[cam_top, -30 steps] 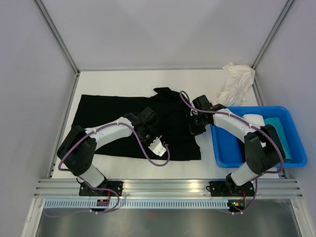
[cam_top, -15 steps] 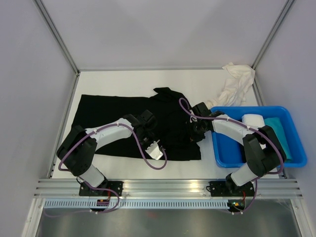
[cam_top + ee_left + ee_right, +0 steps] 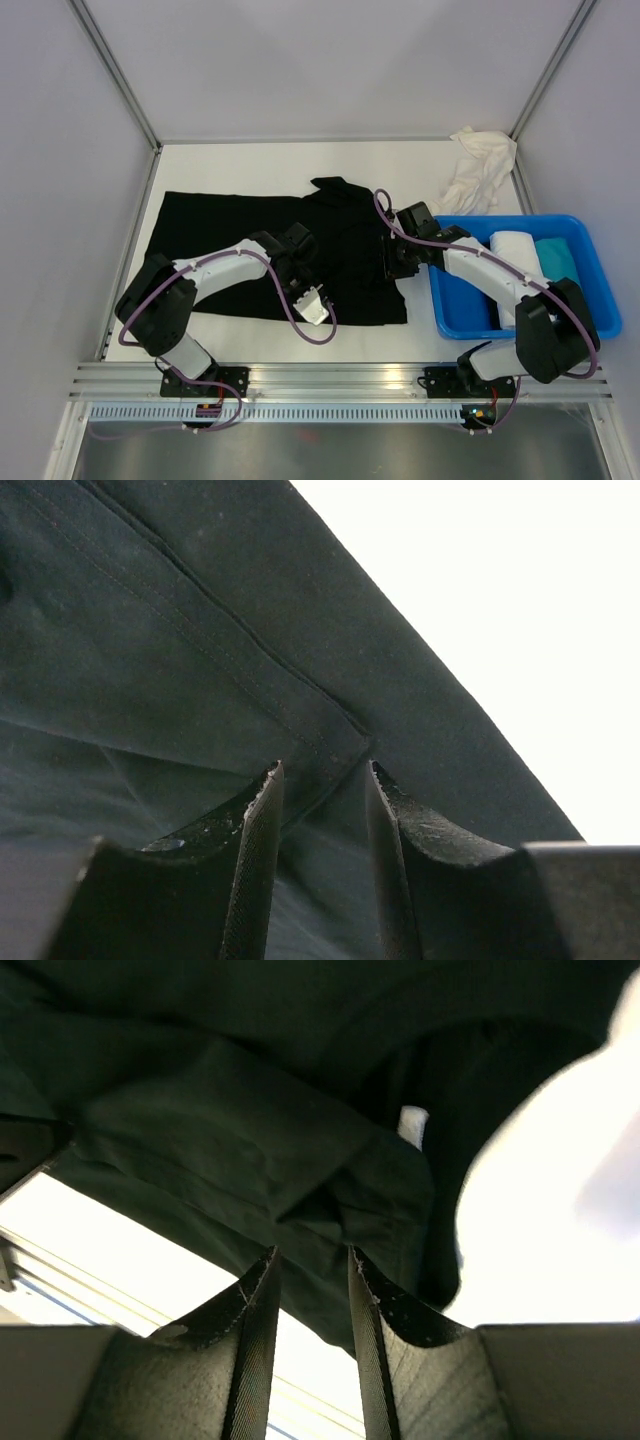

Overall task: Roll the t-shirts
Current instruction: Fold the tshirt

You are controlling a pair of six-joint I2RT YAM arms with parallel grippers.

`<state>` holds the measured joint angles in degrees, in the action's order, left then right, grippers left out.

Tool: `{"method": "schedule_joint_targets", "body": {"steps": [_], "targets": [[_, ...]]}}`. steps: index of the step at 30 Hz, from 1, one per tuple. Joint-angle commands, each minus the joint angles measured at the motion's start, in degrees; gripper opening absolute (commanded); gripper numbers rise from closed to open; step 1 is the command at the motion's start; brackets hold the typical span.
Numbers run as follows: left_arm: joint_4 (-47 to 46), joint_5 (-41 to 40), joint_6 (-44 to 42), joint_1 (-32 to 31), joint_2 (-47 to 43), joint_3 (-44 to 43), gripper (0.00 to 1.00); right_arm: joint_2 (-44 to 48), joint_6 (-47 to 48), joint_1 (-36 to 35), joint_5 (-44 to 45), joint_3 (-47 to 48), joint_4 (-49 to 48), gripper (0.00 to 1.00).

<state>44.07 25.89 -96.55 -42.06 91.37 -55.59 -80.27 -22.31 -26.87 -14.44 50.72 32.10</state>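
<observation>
Shirt (image 3: 212, 226) beneath jaws (grip unclear)

A white surface (image 3: 250, 160) fills the middle of the cell. Plain pale grey walls stand behind it (image 3: 330, 60), at the left (image 3: 50, 200) and at the right (image 3: 605, 140). Two aluminium posts (image 3: 115, 75) rise slanted at the far corners. An aluminium rail (image 3: 340, 375) runs along the near edge, with a perforated strip (image 3: 340, 412) below it. The light is even and soft.

Black t-shirt (image 3: 150, 630) (both wrist views) seemingly cropped.
</observation>
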Motion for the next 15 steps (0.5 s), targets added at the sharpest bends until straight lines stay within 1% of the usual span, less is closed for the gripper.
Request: {"method": "schedule_joint_targets", "body": {"steps": [1,3,5,8,10,12,15], "targets": [[0.49,0.92,-0.66,0.58,-1.02,-1.18,0.45,-0.50,-2.04,-0.02,-2.17,0.17,-6.06,0.40],[0.40,0.48,1.98,2.50,-1.81,-4.50,0.43,-2.17,-2.48,-0.02,-2.35,0.26,-7.04,0.40],[-0.12,0.39,0.59,4.44,-1.81,-6.01,0.43,-3.66,-2.92,-0.02,-3.31,0.26,-8.36,0.40],[-5.13,-3.37,1.36,5.41,0.03,-5.67,0.44,-4.98,-3.53,0.07,-3.76,0.69,-11.00,0.41],[-5.93,-3.39,1.98,5.41,2.23,-6.19,0.45,-5.77,-3.45,0.24,-3.67,1.40,-11.18,0.41],[-7.07,-2.78,0.67,5.41,3.02,-5.23,0.46,-6.91,-3.36,0.59,-3.93,1.93,-11.00,0.41],[-11.37,-4.09,0.49,5.50,3.72,-4.17,0.46,-7.53,-3.01,1.03,-4.28,1.75,-10.56,0.41]]}}
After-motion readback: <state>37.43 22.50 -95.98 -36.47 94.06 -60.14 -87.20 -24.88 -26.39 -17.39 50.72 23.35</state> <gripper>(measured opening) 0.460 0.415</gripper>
